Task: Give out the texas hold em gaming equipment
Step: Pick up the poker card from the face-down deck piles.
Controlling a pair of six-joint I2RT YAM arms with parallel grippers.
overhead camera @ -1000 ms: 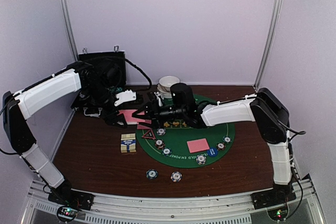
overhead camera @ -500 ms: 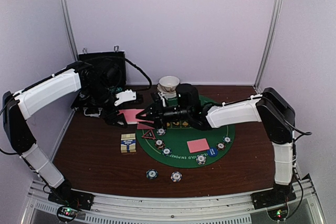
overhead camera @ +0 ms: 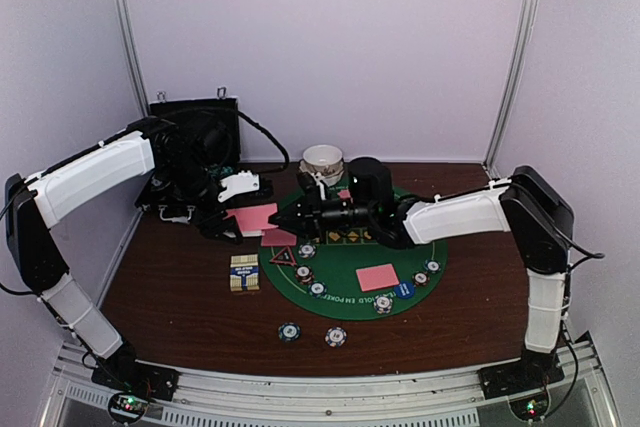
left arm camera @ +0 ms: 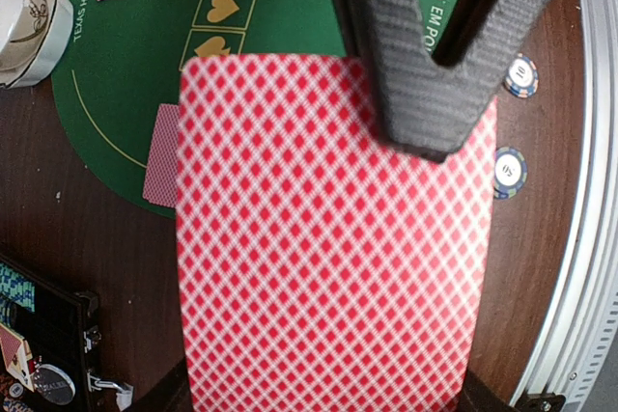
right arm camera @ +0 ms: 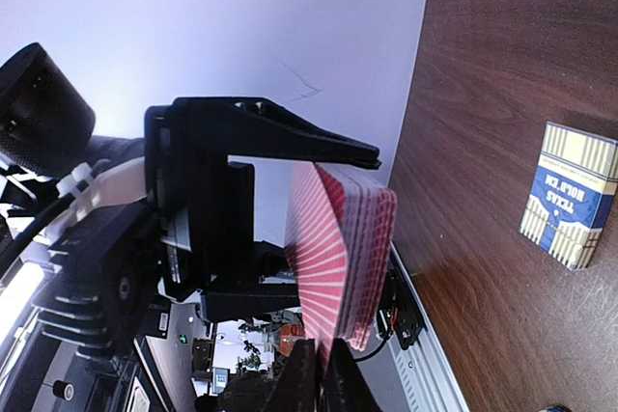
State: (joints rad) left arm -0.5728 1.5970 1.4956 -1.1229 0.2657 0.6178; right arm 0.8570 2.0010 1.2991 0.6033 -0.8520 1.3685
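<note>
Left tool (overhead camera: 235,221) clamps the stack of red-diamond-backed playing cards (left arm camera: 328,267) above the brown desk (overhead camera: 170,297), at the round green felt mat's (overhead camera: 345,269) nine o'clock. Right tool (overhead camera: 277,219) is pinched together on the top card (seemingly). Friction could drag two cards out together.

Enclosed booth: plain pale lilac-white back wall (overhead camera: 330,47), matching side walls L (overhead camera: 50,67) & R (overhead camera: 590,77). Slim metal posts at both back corners, L (overhead camera: 128,37), R (overhead camera: 518,47), leaning slightly outward twd top. Dark brown wood-grain table (overhead camera: 170,297) fills the floor area; aluminium rail (overhead camera: 330,387) along near edge. Light soft, even, faint violet cast.
</note>
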